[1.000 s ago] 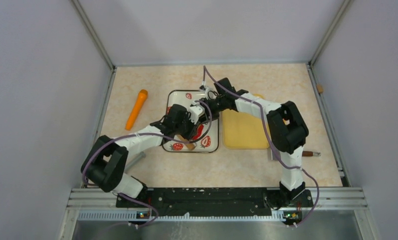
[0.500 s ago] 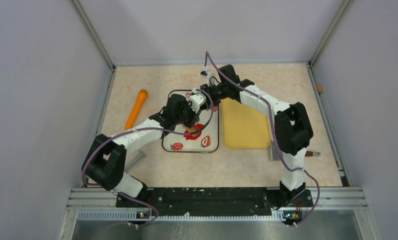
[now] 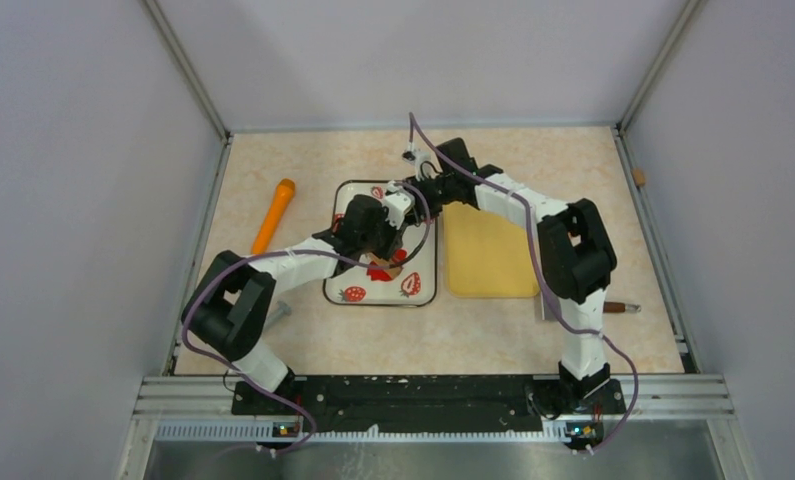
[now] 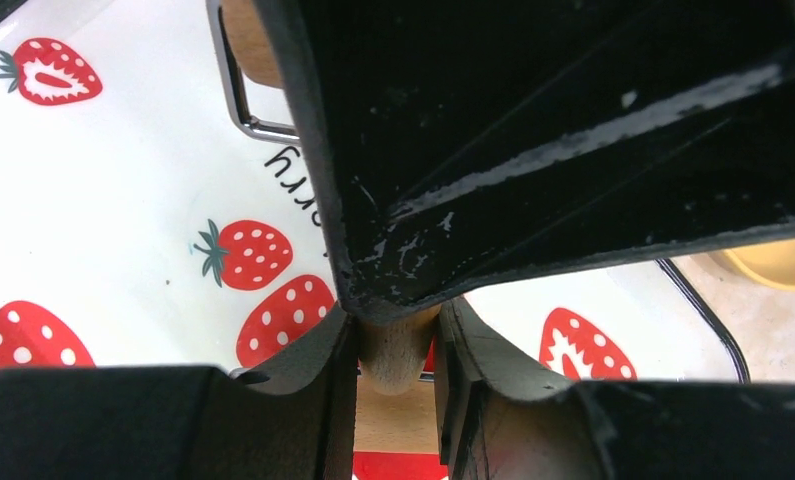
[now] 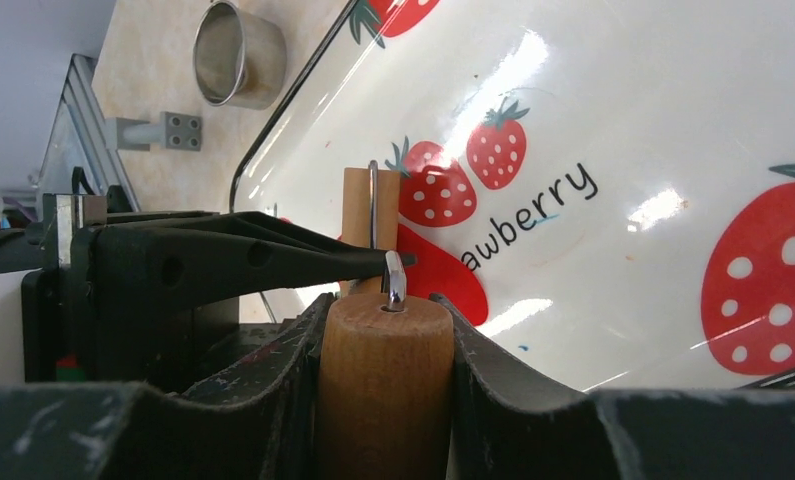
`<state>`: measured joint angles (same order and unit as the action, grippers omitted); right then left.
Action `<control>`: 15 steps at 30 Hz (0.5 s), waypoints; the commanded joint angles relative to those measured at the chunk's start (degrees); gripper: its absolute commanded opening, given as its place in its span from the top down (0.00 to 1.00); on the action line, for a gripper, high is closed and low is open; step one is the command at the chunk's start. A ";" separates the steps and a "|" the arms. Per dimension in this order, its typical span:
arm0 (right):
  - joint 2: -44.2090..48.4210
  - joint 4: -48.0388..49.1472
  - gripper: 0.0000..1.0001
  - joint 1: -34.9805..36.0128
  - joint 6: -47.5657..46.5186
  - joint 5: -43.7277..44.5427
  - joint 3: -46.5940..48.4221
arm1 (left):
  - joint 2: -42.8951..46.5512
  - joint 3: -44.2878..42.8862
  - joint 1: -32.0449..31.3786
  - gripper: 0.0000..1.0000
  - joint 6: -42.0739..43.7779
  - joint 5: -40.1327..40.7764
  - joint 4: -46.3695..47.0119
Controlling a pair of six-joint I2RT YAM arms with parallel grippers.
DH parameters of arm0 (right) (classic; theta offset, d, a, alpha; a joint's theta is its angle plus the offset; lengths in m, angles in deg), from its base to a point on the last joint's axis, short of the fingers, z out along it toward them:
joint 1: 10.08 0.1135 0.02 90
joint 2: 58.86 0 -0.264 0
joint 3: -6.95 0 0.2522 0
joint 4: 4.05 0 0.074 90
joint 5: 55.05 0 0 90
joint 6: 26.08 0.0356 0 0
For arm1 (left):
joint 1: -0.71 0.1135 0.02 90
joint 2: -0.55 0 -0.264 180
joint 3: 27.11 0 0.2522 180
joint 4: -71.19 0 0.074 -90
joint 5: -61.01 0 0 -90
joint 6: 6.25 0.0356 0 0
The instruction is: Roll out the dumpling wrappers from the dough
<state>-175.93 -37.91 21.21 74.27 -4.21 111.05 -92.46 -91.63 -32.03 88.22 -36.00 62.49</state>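
Rolling is judged to be the step in hand: a small wooden roller (image 5: 357, 215) is held over the strawberry-printed tray (image 3: 345, 290), which lies near the middle of the counter, slightly toward the left edge. The left gripper (image 4: 398, 340) is seen pinched tight on one wooden part of the roller, and the right gripper (image 5: 383, 340) is clamped on a round wooden handle with a wire frame running out of its end. The dough (image 3: 381, 272) is shown as a flattened plain-red patch on the tray's near half, directly beneath the two grippers and partly hidden by them. No neat round wrapper can be made out in any view, so the task is judged to be at an early stage. A yellow board (image 3: 488, 255) is set just beside the tray on the side of the right edge, and a metal ring cutter (image 5: 238, 55) stands off the tray. For the next move, even downward pressure from both arms would be called for, with the roller kept level and drawn across the red patch until it is thin enough to be cut.
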 commanded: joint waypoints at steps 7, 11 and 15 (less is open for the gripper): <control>5.01 -2.94 1.00 1.02 -0.64 0.28 4.13 | 6.30 -4.60 0.65 1.00 0.09 2.30 -2.80; 6.53 -2.72 1.00 1.10 1.28 -0.54 4.10 | 7.19 -7.36 0.61 1.00 1.36 0.87 -4.49; 5.91 -2.86 1.00 1.23 0.89 -0.38 1.99 | 7.08 -4.96 0.65 1.00 0.74 0.40 -4.52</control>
<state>-172.70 -40.14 21.93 75.07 -4.47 112.76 -88.48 -95.39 -32.05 90.32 -36.41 54.99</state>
